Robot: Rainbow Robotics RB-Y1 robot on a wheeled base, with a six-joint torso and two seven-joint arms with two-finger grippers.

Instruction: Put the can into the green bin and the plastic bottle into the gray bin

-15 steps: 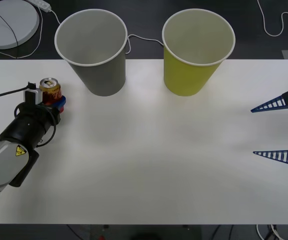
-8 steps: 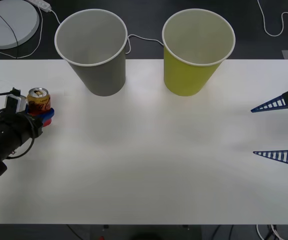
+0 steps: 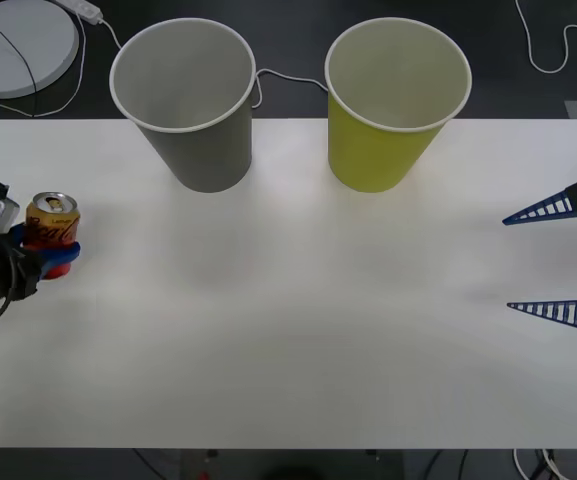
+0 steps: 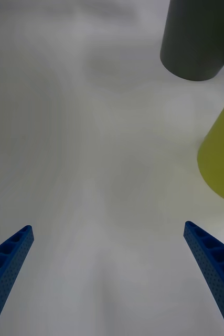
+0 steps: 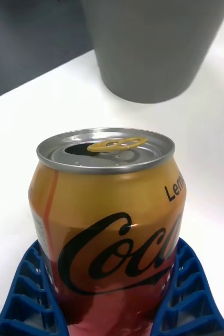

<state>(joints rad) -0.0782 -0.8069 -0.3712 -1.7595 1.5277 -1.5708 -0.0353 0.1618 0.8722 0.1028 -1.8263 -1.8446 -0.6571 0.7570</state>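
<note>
The red-and-orange can (image 3: 52, 222) is held upright above the table's far left edge, with my left gripper (image 3: 56, 256) shut on its lower half. In the left wrist view the can (image 5: 109, 210) sits between the blue fingers (image 5: 30, 286), and the gray bin (image 5: 153, 47) stands beyond it. The gray bin (image 3: 208, 150) and the green bin (image 3: 380, 150) stand side by side at the table's far edge, both upright with nothing visible inside. At the table's right edge my right gripper (image 3: 508, 263) hangs open, holding nothing. The plastic bottle is out of view.
The white table (image 3: 288, 330) stretches bare between the two arms. Behind it, a round white disc (image 3: 18, 45) lies at the back left on the dark floor, and cables (image 3: 553, 45) trail at the back right. The right wrist view has both bins (image 4: 198, 42) ahead.
My left arm has drawn back to the left, carrying the can from beside the gray bin to the table's left edge. The right gripper has stayed still.
</note>
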